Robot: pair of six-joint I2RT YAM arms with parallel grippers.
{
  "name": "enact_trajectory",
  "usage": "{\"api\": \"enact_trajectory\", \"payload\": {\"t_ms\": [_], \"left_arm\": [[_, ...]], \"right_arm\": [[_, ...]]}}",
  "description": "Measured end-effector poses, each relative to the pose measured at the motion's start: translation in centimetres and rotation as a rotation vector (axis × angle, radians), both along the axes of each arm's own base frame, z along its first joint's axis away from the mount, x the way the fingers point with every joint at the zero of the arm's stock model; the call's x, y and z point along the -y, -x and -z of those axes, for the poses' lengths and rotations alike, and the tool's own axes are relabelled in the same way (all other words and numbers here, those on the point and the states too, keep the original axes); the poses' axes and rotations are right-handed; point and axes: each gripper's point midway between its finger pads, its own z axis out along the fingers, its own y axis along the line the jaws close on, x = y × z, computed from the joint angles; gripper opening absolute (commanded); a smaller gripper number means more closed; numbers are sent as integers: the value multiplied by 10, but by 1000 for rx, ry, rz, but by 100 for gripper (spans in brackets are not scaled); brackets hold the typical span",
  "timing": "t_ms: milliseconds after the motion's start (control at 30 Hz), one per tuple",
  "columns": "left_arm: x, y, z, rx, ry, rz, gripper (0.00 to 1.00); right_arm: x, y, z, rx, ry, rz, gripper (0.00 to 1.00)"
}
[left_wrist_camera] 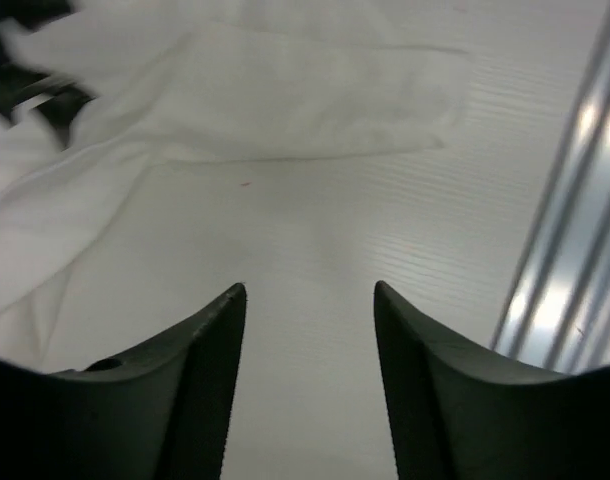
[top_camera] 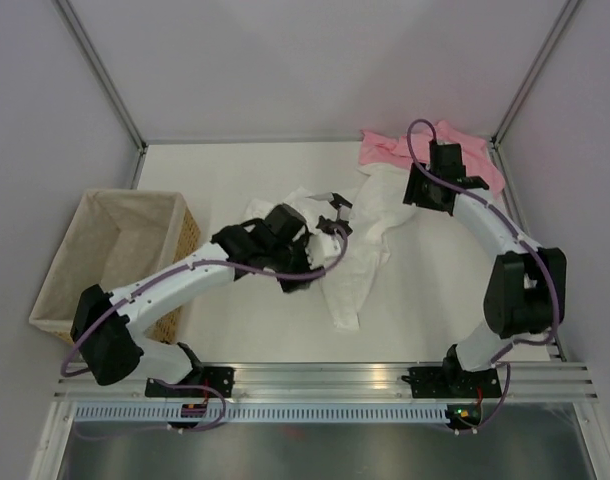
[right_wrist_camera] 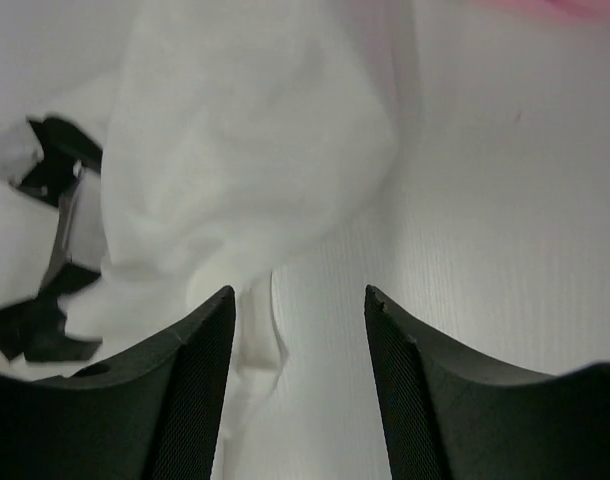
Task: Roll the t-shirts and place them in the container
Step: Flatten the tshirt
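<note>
- We are looking at the white t-shirt, which is lying crumpled in the middle of the worktop, bunched at its far end and trailing a narrow tail toward the near edge.
- We are seeing the pink t-shirt heaped in the far right corner, touching the far end of the white one.
- We are holding the left tool well above the worktop with its fingers apart and nothing between them. In its wrist view only bare worktop is showing in the gap, with white cloth lying ahead.
- We are holding the right tool near the far right end of the white shirt, also spread apart and empty. A fold of white cloth is lying just in front of its left finger, not pinched.
- We are judging both shirts to be light, limp and quick to wrinkle: they are going to sag, drag and fold on themselves rather than hold any shape.
- We are expecting a pinch in the middle of the heap to lift only a lump, so we are favouring the edges: a shoulder seam, a sleeve or the hem, with one tool at each corner for spreading the cloth flat.
- We are counting on thin cloth calling for a low pinch right at the worktop, and we are wary of catching two layers at once.
- We are noting a lined wicker basket standing at the left, well apart from both shirts.
</note>
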Motion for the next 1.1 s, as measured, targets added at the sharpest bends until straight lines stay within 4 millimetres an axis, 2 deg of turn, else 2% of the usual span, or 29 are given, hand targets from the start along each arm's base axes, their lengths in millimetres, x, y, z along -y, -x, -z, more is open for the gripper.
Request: {"api": "enact_trajectory", "payload": {"t_ms": [100, 167, 233, 300, 400, 500, 567, 633, 733, 767, 800, 833, 867, 900, 967, 1033, 1100], "left_arm": [[-42, -92, -14, 87, 32, -321, 53], [-79, -145, -18, 147, 34, -515, 61], [-104, -174, -11, 170, 20, -633, 64], [-123, -193, 6, 168, -19, -710, 69], [-135, -208, 39, 133, -76, -761, 72], [-142, -217, 71, 90, -126, -782, 73], [-145, -224, 86, 78, -148, -793, 73], [-146, -232, 95, 83, -162, -805, 69], [-146, -240, 100, 98, -160, -813, 63], [-146, -242, 99, 109, -156, -817, 62], [-145, -245, 98, 120, -147, -819, 60], [-144, -249, 96, 133, -135, -821, 52], [-143, -252, 94, 142, -127, -823, 46], [-143, -255, 93, 155, -120, -827, 27], [-142, -259, 90, 169, -107, -832, 4], [-142, -262, 90, 179, -101, -836, 2], [-145, -264, 90, 184, -101, -842, 2]], "right_arm": [[-17, 58, 14, -14, -17, -27, 58], [-38, 85, 26, -20, -39, -72, 59], [-57, 109, 43, -48, -57, -120, 60], [-77, 136, 65, -92, -84, -166, 61], [-89, 168, 93, -154, -114, -194, 62], [-92, 187, 114, -190, -158, -186, 62], [-98, 192, 120, -193, -206, -187, 61], [-107, 187, 117, -160, -258, -194, 59], [-116, 183, 118, -138, -307, -199, 31], [-118, 181, 120, -133, -313, -196, 14], [-118, 180, 122, -134, -318, -190, 8], [-119, 180, 125, -137, -320, -184, 0], [-119, 179, 127, -141, -321, -179, 0], [-120, 179, 127, -143, -328, -174, 0], [-120, 177, 126, -139, -325, -170, 0], [-119, 172, 120, -134, -312, -172, 0], [-121, 159, 103, -103, -298, -180, 0]]}}
